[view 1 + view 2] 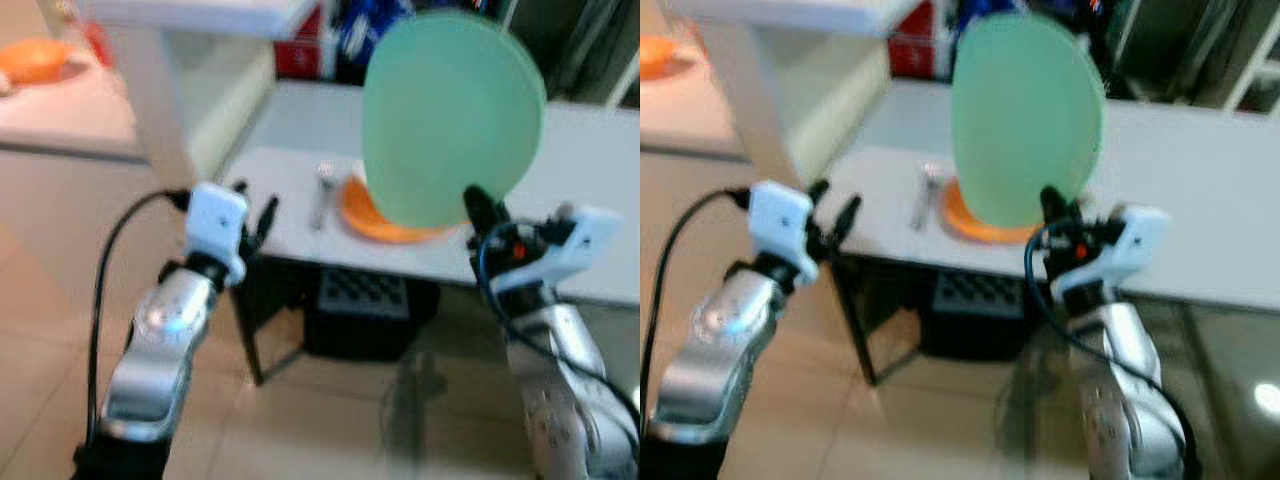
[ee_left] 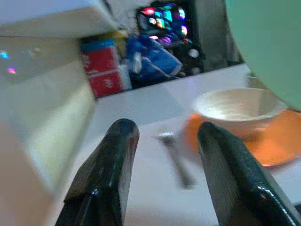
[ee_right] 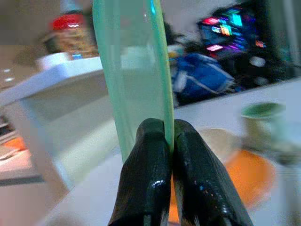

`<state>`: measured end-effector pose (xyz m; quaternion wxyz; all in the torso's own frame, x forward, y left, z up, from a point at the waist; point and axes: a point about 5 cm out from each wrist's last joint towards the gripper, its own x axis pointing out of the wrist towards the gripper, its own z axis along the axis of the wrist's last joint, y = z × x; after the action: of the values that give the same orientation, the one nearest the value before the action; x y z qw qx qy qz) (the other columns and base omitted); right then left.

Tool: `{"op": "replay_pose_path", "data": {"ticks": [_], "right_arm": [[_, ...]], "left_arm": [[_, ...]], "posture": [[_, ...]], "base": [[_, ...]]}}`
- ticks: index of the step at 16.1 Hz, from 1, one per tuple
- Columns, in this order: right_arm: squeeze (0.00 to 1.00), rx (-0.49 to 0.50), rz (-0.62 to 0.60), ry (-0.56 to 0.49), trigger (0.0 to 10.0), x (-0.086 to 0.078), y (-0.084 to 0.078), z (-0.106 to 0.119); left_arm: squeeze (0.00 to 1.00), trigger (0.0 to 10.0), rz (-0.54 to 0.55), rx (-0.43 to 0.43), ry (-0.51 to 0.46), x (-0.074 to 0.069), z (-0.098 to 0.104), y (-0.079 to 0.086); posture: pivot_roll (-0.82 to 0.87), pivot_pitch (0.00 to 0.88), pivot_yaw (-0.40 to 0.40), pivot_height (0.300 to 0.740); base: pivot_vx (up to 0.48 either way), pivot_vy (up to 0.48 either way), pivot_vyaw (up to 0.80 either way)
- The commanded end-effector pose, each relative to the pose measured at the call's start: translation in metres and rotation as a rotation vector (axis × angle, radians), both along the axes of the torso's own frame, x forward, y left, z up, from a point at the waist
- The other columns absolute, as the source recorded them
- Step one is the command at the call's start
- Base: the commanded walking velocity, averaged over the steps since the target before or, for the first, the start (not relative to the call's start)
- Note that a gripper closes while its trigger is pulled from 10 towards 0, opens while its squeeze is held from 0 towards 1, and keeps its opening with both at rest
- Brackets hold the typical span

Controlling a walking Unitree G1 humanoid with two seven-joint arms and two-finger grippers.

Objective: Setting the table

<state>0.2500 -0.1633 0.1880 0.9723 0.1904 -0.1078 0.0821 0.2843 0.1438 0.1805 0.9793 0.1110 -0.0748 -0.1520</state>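
Closest to me are the robot's two silver arms, raised in front of the white tabletop point(image 1: 600, 170). The right gripper point(image 3: 169, 136) has its black fingers pinched tight on the lower rim of a round, pale green plastic plate point(image 1: 450, 115), holding it upright on edge above the tabletop's near side. The left gripper point(image 2: 162, 136) hangs just short of the tabletop's near left corner, fingers parted and holding nothing.

On the tabletop, behind the green plate, sits a flat orange plate point(image 2: 277, 146) carrying a cream ceramic bowl point(image 2: 240, 108), with a metal fork point(image 1: 323, 190) lying just to its left.

I'd say the green plate needs tipping flat before it goes down, and setting on bare tabletop well apart from the orange plate, so its edge doesn't knock the bowl or fork.
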Motion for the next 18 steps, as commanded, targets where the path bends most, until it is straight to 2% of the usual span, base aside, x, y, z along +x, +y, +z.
{"op": "replay_pose_path", "data": {"ticks": [1, 5, 9, 11, 15, 18], "right_arm": [[0.00, 0.011, -0.048, -0.043, 10.0, 0.000, -0.009, 0.009], [0.00, 0.032, -0.083, -0.048, 10.0, 0.002, -0.018, 0.010], [0.00, 0.034, -0.093, -0.035, 10.0, 0.003, -0.019, 0.008], [0.00, 0.034, -0.120, -0.017, 10.0, 0.005, -0.025, 0.005], [0.00, 0.025, -0.144, 0.007, 10.0, 0.004, -0.026, 0.002], [0.00, 0.017, -0.168, 0.044, 10.0, 0.005, -0.034, -0.003]], "left_arm": [[0.00, 10.0, -0.008, 0.008, -0.012, 0.001, 0.003, -0.002], [0.00, 10.0, -0.025, 0.000, -0.018, 0.001, 0.004, -0.008], [0.00, 10.0, -0.011, -0.001, -0.020, 0.005, 0.004, -0.006], [0.00, 10.0, -0.016, 0.000, -0.021, 0.003, 0.004, -0.008], [0.00, 10.0, -0.015, 0.001, -0.019, 0.006, 0.004, -0.006], [0.00, 10.0, -0.025, -0.007, -0.018, 0.006, 0.003, -0.013]], "posture": [[-0.05, 0.000, 0.015, 0.740], [-0.05, 0.000, 0.015, 0.740], [-0.05, 0.000, 0.015, 0.740], [-0.05, 0.000, 0.015, 0.740], [-0.07, 0.000, 0.028, 0.740], [-0.06, 0.000, 0.029, 0.740]], "base": [[0.000, -0.446, 0.00], [0.000, -0.441, 0.00], [0.000, -0.442, 0.00], [0.000, -0.446, 0.00], [0.000, -0.443, 0.00], [0.000, -0.434, 0.00]]}}
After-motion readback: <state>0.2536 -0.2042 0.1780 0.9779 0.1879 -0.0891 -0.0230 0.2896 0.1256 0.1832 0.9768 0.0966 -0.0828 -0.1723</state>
